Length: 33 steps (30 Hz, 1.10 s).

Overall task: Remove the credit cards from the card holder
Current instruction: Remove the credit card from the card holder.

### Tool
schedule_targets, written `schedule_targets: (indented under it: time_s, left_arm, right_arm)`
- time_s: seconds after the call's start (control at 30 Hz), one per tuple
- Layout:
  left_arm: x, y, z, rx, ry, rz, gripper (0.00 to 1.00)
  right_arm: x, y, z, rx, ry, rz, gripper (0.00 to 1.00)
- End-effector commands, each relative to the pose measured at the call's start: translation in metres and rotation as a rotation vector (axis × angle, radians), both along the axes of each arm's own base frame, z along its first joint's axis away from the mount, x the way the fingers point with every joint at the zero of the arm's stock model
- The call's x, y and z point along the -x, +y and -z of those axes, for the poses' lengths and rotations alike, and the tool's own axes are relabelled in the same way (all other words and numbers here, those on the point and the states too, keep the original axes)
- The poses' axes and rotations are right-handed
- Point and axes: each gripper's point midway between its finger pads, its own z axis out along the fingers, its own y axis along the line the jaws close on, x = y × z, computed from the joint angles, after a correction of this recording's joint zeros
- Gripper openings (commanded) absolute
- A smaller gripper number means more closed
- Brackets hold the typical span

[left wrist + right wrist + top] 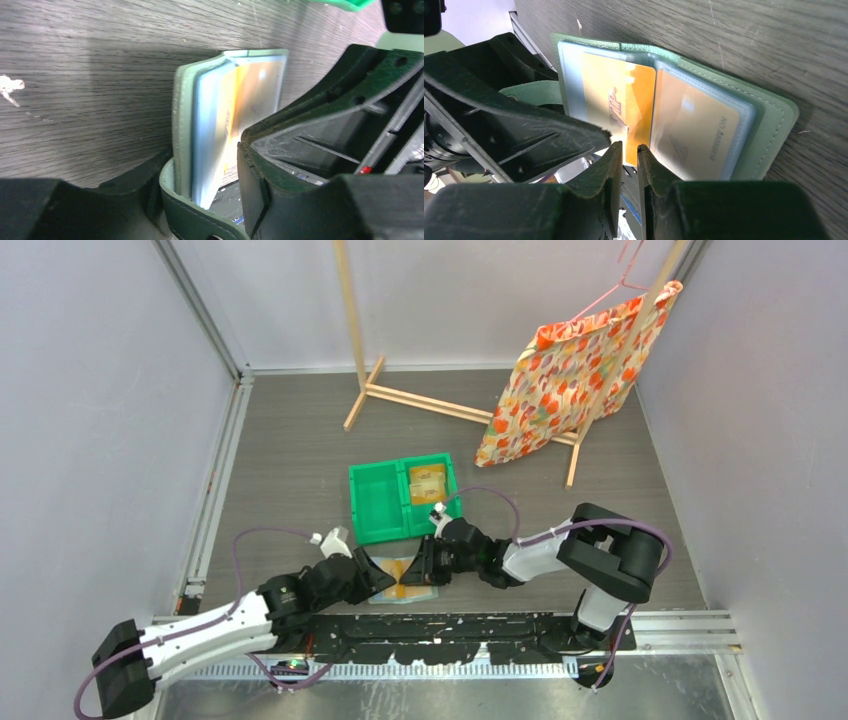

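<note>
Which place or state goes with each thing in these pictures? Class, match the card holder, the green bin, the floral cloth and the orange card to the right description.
Things:
1. card holder
2. green bin
3. floral cloth
4. orange card

Descriptions:
A. hangs on the wooden rack
B. edge between the right gripper fingertips
C. spread open, slots showing
D. tan cards in one compartment

Pairs: 1-C, 2-D, 3-A, 4-B
</note>
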Motion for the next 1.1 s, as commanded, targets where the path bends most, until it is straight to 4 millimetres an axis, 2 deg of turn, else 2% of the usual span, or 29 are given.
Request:
schedule_targets:
  time_s: [0.0,0.13,0.2,0.33,0.63,0.77,0.9,1.07]
  left_arm:
    - [0.022,0.045,0.055,-0.283,0.119,0.018,0.42]
    - [0.019,0.04,0.054,-0.272,0.117,0.017,0.39]
    - [0.019,0.039,0.054,-0.26,0.111,0.012,0.33]
    - [0.017,0.035,0.048,-0.197,0.084,0.008,0.02]
    - [0.018,0.02,0.009,0.072,-0.042,0.037,0.01]
    - [0.021,0.007,0.005,0.079,-0.035,0.101,0.01]
    - [0.022,-0.001,0.001,0.092,-0.04,0.132,0.01]
    - [0.019,0.001,-0.008,0.109,-0.072,0.123,0.01]
  right_arm:
    - [-0.007,0.004,-0.016,-0.045,-0.051,0.011,0.23]
    - [-0.01,-0.001,-0.017,-0.053,-0.044,0.032,0.25]
    - [-0.012,-0.006,-0.019,-0.078,-0.029,0.049,0.28]
    - [-0.017,-0.015,-0.024,-0.132,-0.003,0.063,0.37]
    - [-0.012,-0.014,-0.07,-0.4,0.031,0.025,0.46]
    - [-0.009,-0.014,-0.089,-0.487,0.021,0.011,0.48]
    - [-0.007,-0.015,-0.099,-0.525,0.02,0.006,0.48]
    - [-0.003,-0.027,-0.11,-0.554,0.005,0.03,0.49]
